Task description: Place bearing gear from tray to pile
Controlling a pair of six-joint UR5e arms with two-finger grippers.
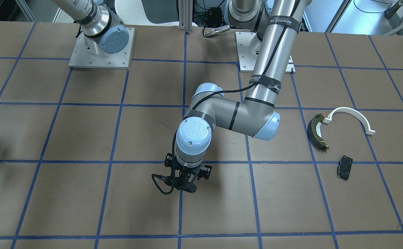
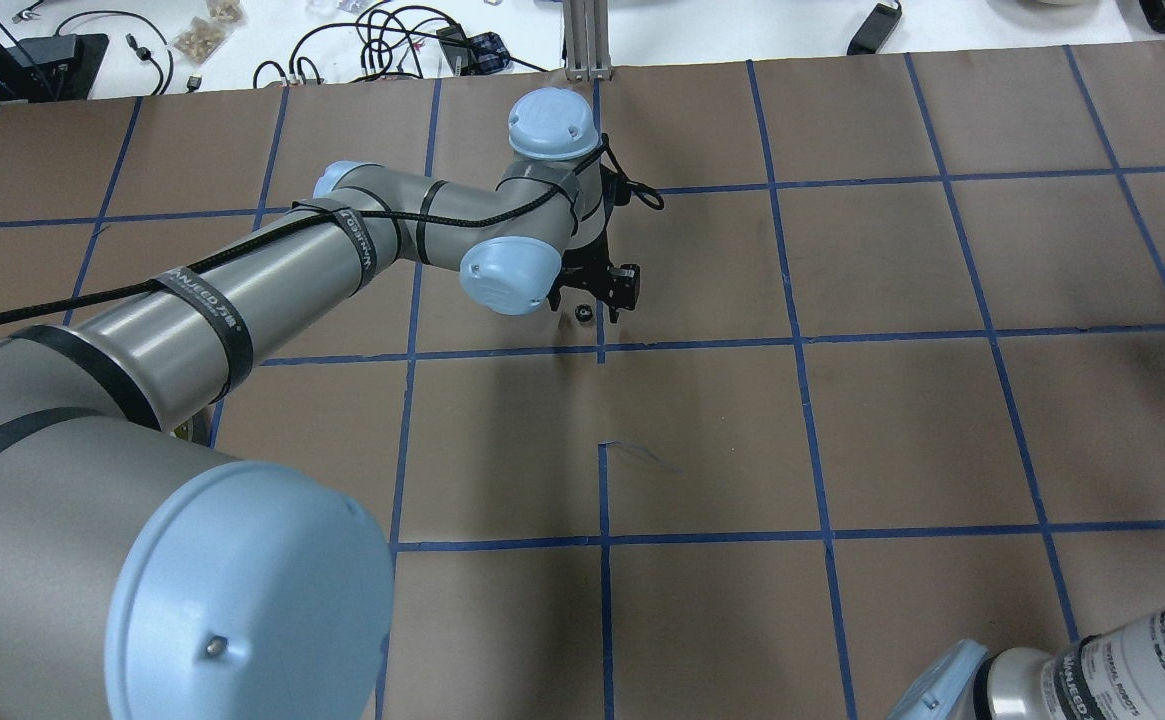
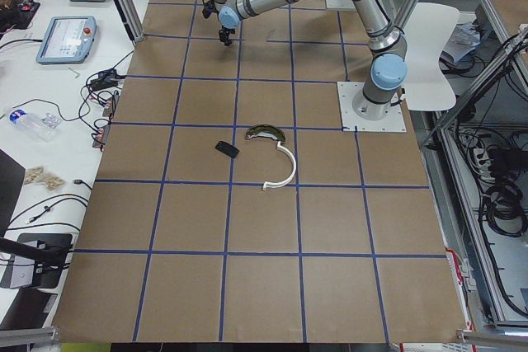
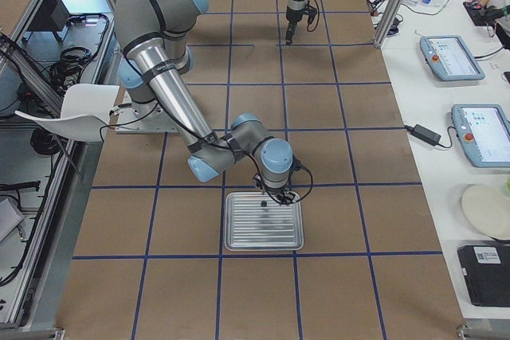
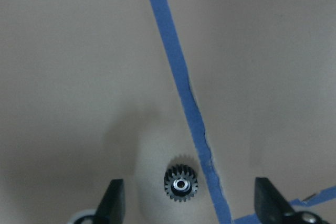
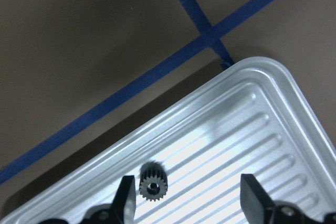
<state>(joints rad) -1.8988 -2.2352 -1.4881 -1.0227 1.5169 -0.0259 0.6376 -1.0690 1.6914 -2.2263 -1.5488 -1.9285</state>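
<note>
**Q:** What takes up most of the scene?

**A:** A broad brown surface (image 1: 83,193), marked into squares by blue tape (image 5: 178,77). Two grey arms are mounted on it. The left arm (image 1: 243,114) reaches out over the middle of the surface, bent at the elbow. The right arm (image 4: 171,85) folds down low at the robot's right end.

**Q:** What is lying on the surface?

**A:** Below the right arm sits a ribbed silver tray (image 4: 271,232), flat on the surface. Far off, toward the robot's left, is the pile. It has a white half-ring bracket (image 1: 346,109) and a dark curved brake shoe (image 1: 312,133). The tip of the shoe seems to touch one end of the bracket, though the view is too coarse to be sure. A small black brake pad (image 1: 345,167) lies near them, apart from both.

**Q:** How do the grippers stand?

**A:** The left gripper (image 2: 592,305) points down with its fingers spread wide, holding nothing. The right gripper (image 6: 187,195) hangs over the tray, its fingers also apart and empty.

**Q:** And where is the gear?

**A:** The bearing gear (image 6: 153,186) is small, dark and toothed. It lies flat in the tray near the rim, between the right gripper's fingers and closer to one of them. A second gear (image 5: 180,184) just like it lies on the bare surface between the left gripper's fingers. It is just beside a tape line and well apart from the pile.
</note>
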